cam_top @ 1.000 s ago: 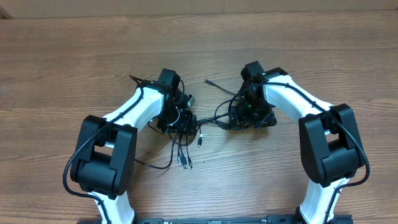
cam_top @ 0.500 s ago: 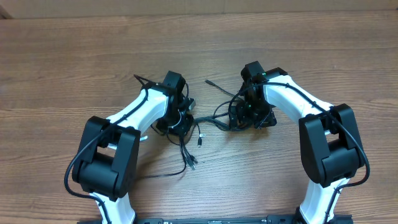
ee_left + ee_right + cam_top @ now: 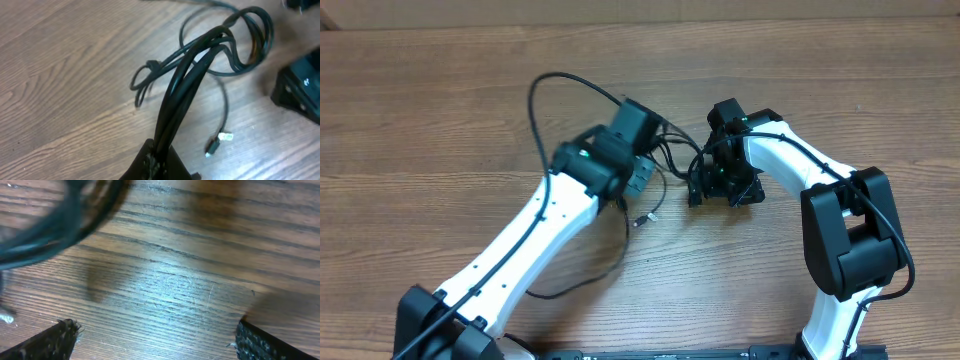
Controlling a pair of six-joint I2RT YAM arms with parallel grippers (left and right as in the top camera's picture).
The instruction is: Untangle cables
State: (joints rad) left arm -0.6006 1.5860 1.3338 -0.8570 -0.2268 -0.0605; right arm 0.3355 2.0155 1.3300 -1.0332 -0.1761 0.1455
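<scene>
Clamping down on a bunched handful of the cables [image 3: 187, 82], the left gripper [image 3: 159, 159] has its jaws shut tight around them, and the strands rise from it in one sheaf before fanning into loops over the wood. They lie about mid-surface, strung between the two grippers. One wide loop of the left arm's own wire arcs out on its far side, and a thin strand trails back toward the near edge beside that arm. A plug end [image 3: 214, 146] with a pale tip rests on the surface [image 3: 440, 80] just beside the held bundle, touching nothing else that I can make out. The right gripper [image 3: 157, 340] is spread wide, low over the wood, with its fingers [image 3: 60, 337] out at either side and only wood grain between them. A blurred swag of cable hangs off to one side of it. Broad bare wood runs to the far edge and out to the left, while the gap between the two grippers is tight. The right arm [image 3: 800, 165] hems in the right side.
</scene>
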